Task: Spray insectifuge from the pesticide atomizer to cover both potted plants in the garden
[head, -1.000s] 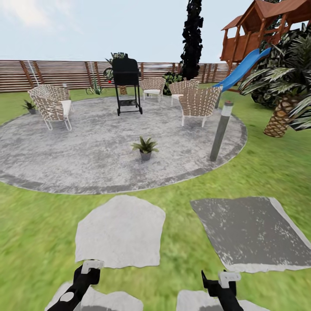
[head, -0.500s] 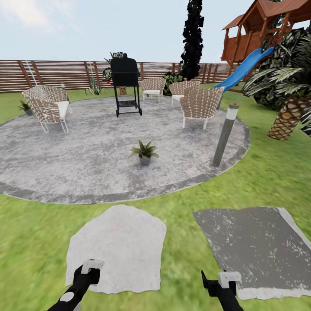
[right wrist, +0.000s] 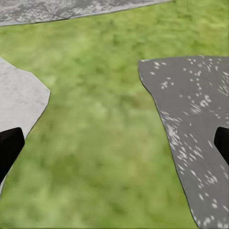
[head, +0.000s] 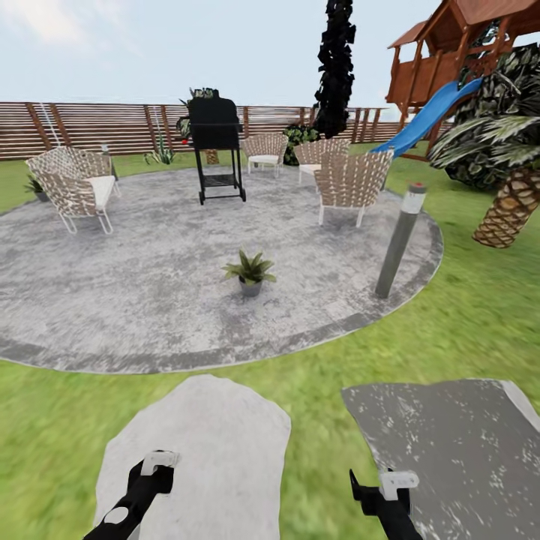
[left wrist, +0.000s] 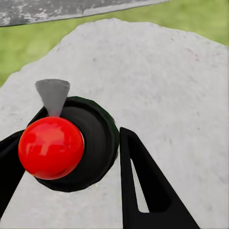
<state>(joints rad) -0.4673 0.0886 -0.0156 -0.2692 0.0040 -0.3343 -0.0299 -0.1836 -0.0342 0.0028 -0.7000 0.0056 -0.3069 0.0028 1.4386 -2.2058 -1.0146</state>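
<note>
Round grey patio (head: pixel 150 300) in middle of lawn (head: pixel 465 322), brown fence (head: pixel 97 127) behind. One potted plant (head: pixel 250 271) stands alone on patio, near centre. 2nd plant (head: pixel 33 185) at far left edge, partly hidden behind wicker chair (head: pixel 71 187). Black grill (head: pixel 216 146) upright at back of patio; more chairs (head: pixel 351 184) to its right. Grey post (head: pixel 400 240) w/ pale cap at patio's right rim. Blue slide (head: pixel 424 120) + wooden playhouse (head: pixel 465 45) top right, palm (head: pixel 510 172) at right edge. Two slabs in grass nearer: pale one (head: pixel 217 442), darker one (head: pixel 457 450). Left tool (head: pixel 157 463) over pale slab, right tool (head: pixel 390 484) at dark slab's edge; jaw state of either unclear.
</note>
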